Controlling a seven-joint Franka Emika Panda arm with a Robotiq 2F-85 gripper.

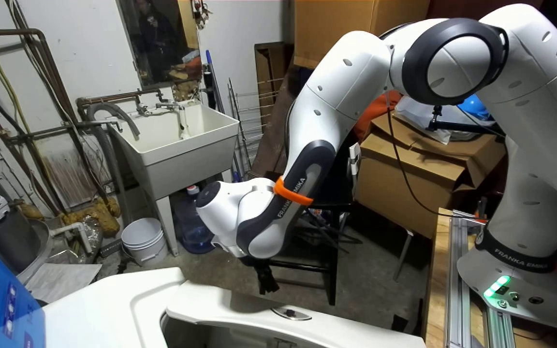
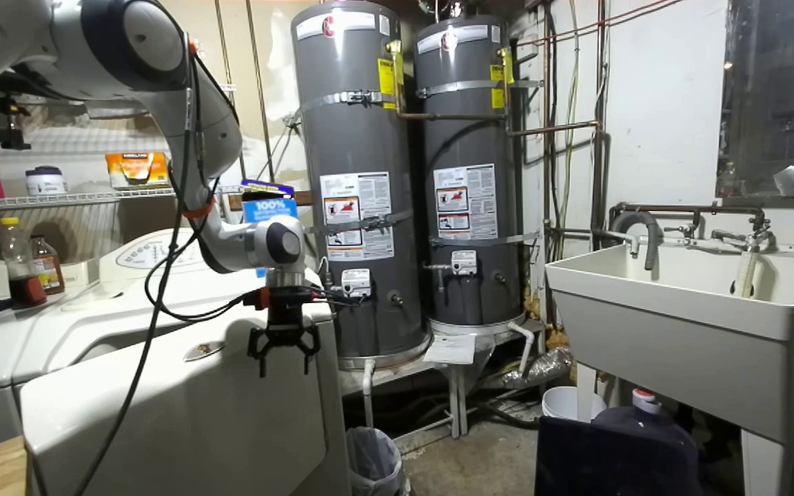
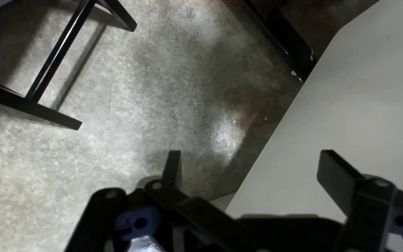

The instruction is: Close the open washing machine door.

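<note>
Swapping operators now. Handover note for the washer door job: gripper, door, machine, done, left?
Gripper: open, empty, pointing down at the door's outer side; contact unclear.
Washing machine door: open; in an exterior view a gap shows between it and the washing machine.
Done: door not closed yet.
Left: probably push the door shut from its outer side, then check it sits flush.
</note>
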